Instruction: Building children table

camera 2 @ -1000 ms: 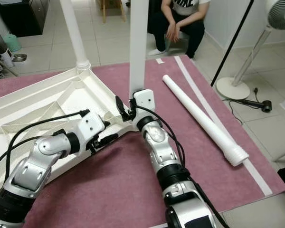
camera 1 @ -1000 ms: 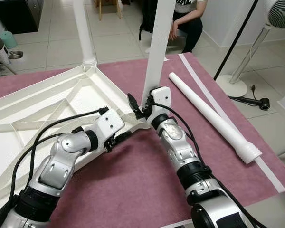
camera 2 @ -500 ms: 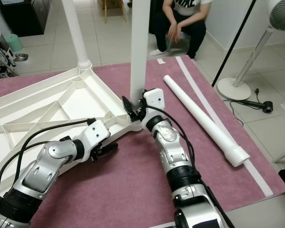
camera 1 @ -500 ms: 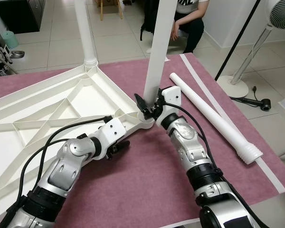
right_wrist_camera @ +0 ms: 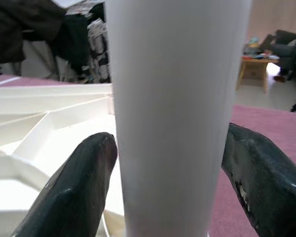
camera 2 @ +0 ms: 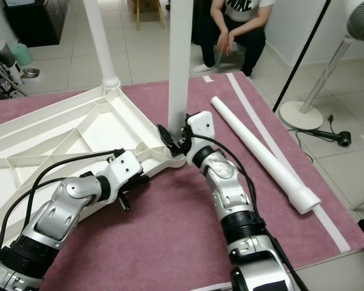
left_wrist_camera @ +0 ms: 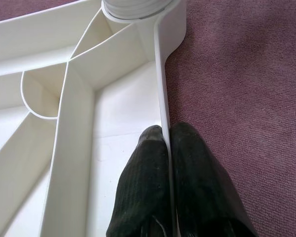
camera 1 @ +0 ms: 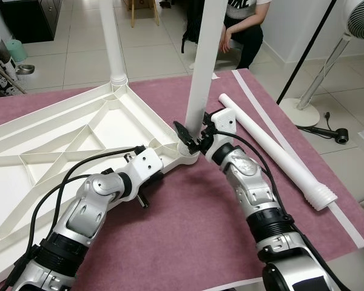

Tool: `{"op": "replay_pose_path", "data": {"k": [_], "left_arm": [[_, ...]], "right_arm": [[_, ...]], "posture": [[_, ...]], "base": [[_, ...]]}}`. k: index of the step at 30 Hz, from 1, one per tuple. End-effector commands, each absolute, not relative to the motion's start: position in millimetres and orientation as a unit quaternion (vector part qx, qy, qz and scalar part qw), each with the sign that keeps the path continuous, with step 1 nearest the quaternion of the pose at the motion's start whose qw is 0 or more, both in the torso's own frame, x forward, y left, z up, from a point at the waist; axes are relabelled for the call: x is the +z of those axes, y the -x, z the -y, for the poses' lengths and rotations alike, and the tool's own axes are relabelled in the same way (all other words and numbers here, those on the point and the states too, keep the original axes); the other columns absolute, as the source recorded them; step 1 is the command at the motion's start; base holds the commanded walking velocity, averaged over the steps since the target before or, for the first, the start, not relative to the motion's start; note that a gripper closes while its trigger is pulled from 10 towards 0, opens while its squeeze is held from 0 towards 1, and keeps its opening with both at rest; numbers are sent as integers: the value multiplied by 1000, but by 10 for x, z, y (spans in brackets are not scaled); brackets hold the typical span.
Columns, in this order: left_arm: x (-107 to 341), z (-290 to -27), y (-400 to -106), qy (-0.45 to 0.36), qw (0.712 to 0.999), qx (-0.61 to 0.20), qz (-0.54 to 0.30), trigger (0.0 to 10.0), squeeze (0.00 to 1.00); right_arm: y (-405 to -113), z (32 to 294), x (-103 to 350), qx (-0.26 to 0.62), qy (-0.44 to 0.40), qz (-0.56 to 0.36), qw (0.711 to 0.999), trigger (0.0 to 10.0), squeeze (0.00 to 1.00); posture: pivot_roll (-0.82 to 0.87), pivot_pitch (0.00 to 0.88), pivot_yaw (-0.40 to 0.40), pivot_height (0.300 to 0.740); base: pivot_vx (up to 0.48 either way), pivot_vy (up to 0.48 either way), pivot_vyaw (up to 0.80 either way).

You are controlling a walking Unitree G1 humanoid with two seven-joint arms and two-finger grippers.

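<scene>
**Both claws engaged on the inverted tabletop and its near-corner leg**

Where the left claw [left_wrist_camera: 166, 143] meets the work, its two black fingers are seen pressed together on the thin outer rim of the white tabletop [camera 1: 60, 136], one finger inside the rim and one outside, as shown in the left wrist view. The right claw [camera 1: 191, 138] is placed at the foot of the upright leg [camera 1: 201, 73]; its fingers [right_wrist_camera: 84, 187] are set on either side of the white tube, and contact is seen on one side, while it cannot be told on the other. This leg is seated in the round socket at the near corner of the tabletop, just beside the rim gripped by the left claw. The tabletop is laid upside down, its ribbed underside facing up, on a purple mat [camera 1: 188, 230] spread over a raised table [camera 1: 67, 60]. A second leg [camera 1: 114, 42] is stood in the far corner socket. A loose leg [camera 1: 273, 151] is laid flat on the mat to the right of the right arm, apart from the tabletop. Beyond the mat, a seated person [camera 1: 242, 30] is seen, and a standing fan [camera 1: 327, 66] is placed at the right.
</scene>
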State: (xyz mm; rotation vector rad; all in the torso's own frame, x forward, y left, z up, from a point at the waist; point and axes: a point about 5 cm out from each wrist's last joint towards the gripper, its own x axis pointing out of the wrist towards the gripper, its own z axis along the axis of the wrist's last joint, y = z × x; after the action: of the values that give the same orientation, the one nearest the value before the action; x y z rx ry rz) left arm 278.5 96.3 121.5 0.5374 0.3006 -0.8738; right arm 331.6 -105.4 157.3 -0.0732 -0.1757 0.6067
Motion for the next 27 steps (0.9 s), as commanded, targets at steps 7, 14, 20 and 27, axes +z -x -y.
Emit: {"op": "replay_pose_path", "data": {"k": [7,14,20,27], "left_arm": [[1202,-1062,-2823,-274,874,-373,-145,10000,0],[1206,-1061,-2820,-276,873,-375,-143,10000,0],[1220,-1056,-2821,-275,874,-377,-139,10000,0],[1229,-1066,-2815,-274,875,-375,-137,10000,0]], "right_arm": [[-3343,1132,1607,320,51,77,943,10000,0],[-3359,1215,1646,367,75,61,925,10000,0],[-3372,1257,1675,422,82,40,902,10000,0],[-3424,1275,1703,448,79,28,890,10000,0]], "posture": [[55,3,46,740],[56,2,48,740],[63,0,47,740],[69,0,48,740]], "base": [[0,0,0],[0,0,0],[0,0,0],[0,0,0]]}}
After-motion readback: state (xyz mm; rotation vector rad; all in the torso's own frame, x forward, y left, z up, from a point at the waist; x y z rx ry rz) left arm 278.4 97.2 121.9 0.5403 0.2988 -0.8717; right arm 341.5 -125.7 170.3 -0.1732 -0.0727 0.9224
